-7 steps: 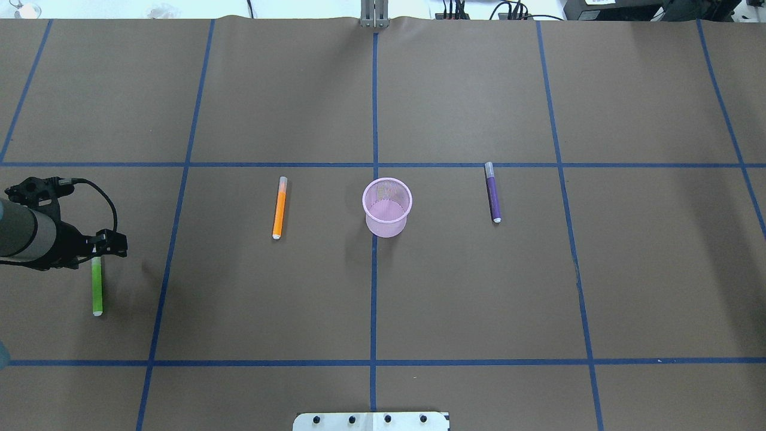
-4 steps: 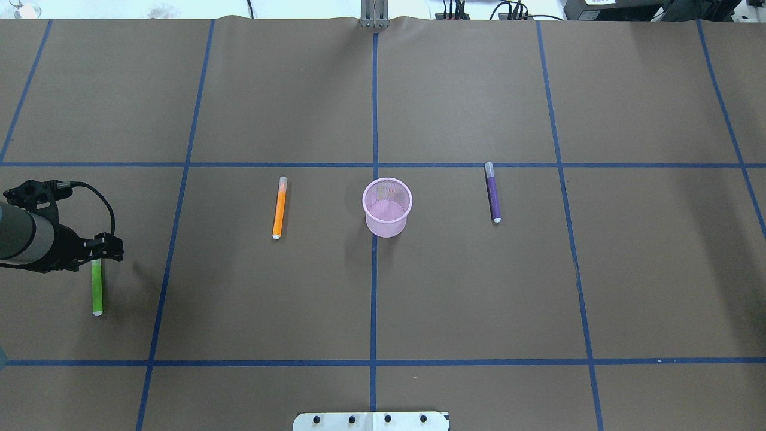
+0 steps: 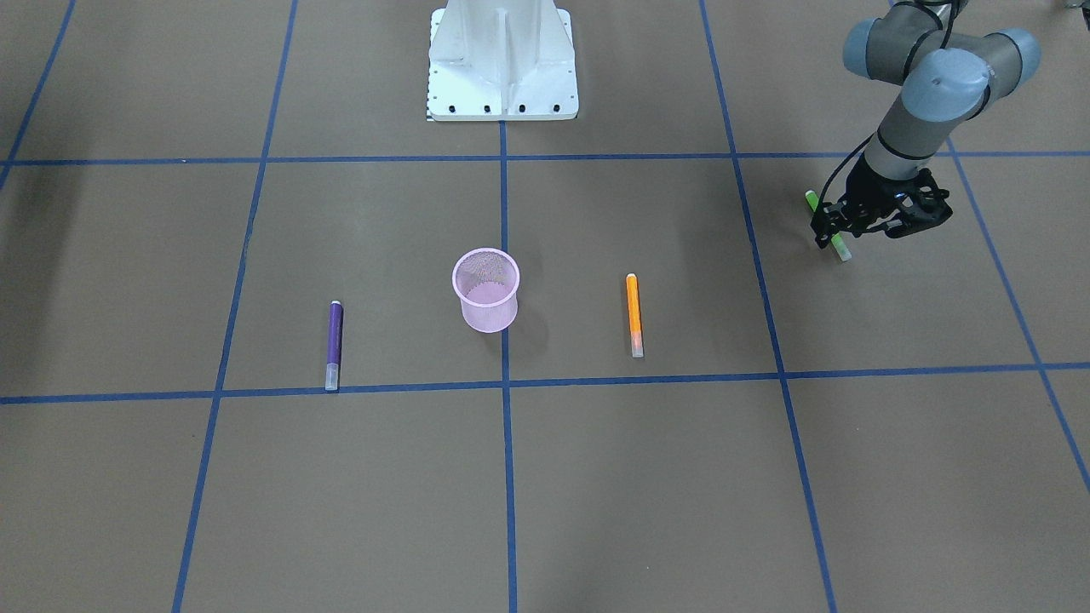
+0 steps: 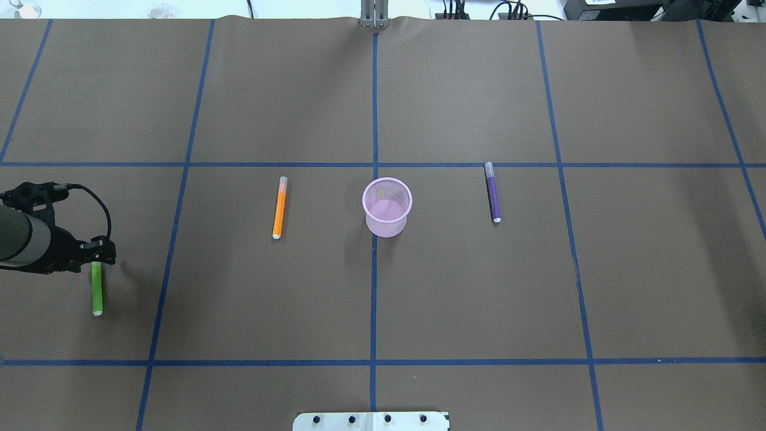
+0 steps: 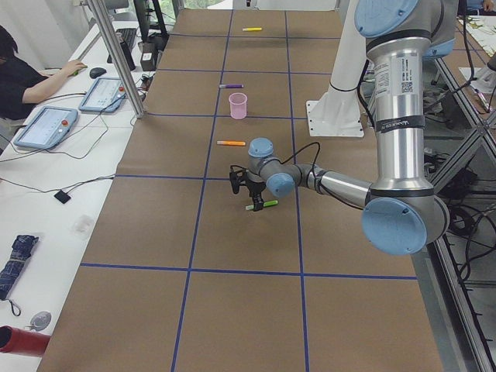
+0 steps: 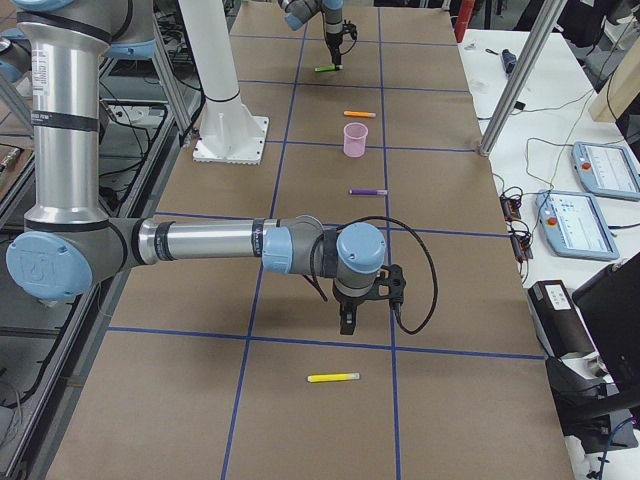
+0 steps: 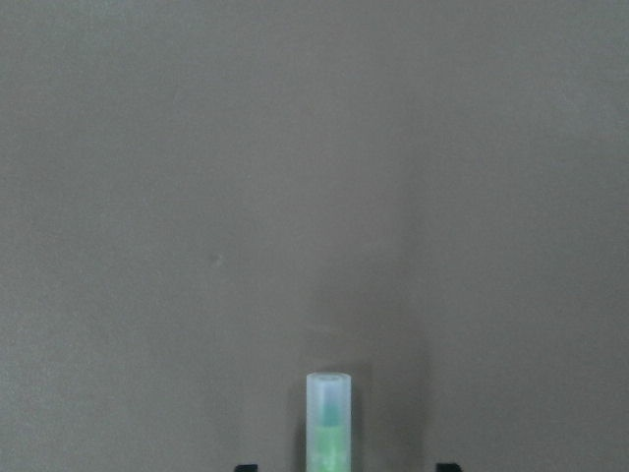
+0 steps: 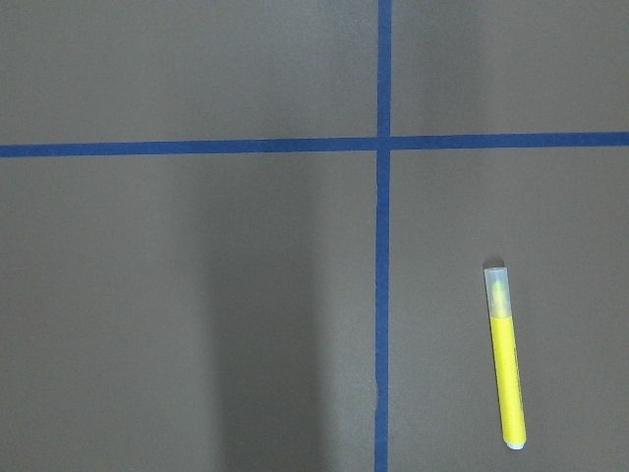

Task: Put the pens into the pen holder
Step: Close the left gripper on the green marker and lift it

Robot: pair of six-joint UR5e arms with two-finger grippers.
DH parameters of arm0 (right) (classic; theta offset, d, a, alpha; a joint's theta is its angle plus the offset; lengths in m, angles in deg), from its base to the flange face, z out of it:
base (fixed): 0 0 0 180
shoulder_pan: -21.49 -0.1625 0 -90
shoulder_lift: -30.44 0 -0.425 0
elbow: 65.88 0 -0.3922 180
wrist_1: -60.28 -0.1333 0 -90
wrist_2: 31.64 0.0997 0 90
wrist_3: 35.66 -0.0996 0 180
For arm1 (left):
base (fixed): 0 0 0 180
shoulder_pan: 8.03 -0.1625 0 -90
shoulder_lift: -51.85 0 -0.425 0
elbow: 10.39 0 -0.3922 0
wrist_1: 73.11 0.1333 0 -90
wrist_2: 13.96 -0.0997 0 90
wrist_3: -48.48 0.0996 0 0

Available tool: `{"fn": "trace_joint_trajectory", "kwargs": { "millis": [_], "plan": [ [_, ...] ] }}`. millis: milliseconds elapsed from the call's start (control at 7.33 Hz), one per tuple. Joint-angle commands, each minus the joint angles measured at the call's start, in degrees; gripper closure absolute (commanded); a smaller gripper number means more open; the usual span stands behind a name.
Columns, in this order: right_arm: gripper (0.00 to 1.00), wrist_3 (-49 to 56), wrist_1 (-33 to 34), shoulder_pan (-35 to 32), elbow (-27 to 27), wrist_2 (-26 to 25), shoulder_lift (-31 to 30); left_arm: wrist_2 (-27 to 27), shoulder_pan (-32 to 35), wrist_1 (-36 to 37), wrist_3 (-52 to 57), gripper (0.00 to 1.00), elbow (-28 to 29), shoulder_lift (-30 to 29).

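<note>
Overhead exterior, pen holder (image 4: pixel 387 206): upright, mid-table.
Orange pen (image 4: pixel 279 208): flat, left of holder.
Purple pen (image 4: pixel 492 193): flat, right of holder.
Green pen (image 4: pixel 96 288): flat, far left.
Left gripper (image 4: pixel 100 252): fingers parted astride the green pen's cap.
Right gripper (image 6: pixel 346 322): fingers' state cannot be told.

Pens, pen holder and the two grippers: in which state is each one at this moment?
Green pen: lying flat, not gripped.
Orange pen: lying flat, nothing touching it.
Purple pen: lying flat, nothing touching it.
Yellow pen: lying flat, near the right gripper.
Pen holder: upright, empty.
Left gripper: open, over the green pen's capped end.
Right gripper: open or shut cannot be told.
</note>
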State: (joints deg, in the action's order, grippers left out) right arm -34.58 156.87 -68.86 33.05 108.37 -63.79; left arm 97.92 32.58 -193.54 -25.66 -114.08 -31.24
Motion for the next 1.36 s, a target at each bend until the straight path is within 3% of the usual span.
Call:
{"fn": "trace_joint_trajectory", "kwargs": {
  "millis": [0, 273, 682, 818, 1227],
  "plan": [
    [0.01, 0.0, 0.0, 0.0, -0.1, 0.0, 0.1, 0.1, 0.0, -0.3, 0.1, 0.41, 1.1, -0.1],
    [0.01, 0.1, -0.1, 0.0, -0.1, 0.0, 0.1, 0.1, 0.0, -0.4, 0.1, 0.45, 1.1, -0.1],
    [0.01, 0.1, -0.1, 0.0, -0.2, 0.0, 0.1, 0.1, 0.0, -0.3, 0.1, 0.8, 1.0, -0.1],
    [0.01, 0.1, -0.1, 0.0, -0.1, 0.0, 0.2, 0.1, -0.1, -0.2, 0.1, 0.96, 0.8, -0.1],
    [0.01, 0.2, 0.1, 0.0, -0.5, -0.5, 1.8, 1.1, 0.4, 0.3, 0.1, 1.0, -3.0, 0.1]
  ]
}}
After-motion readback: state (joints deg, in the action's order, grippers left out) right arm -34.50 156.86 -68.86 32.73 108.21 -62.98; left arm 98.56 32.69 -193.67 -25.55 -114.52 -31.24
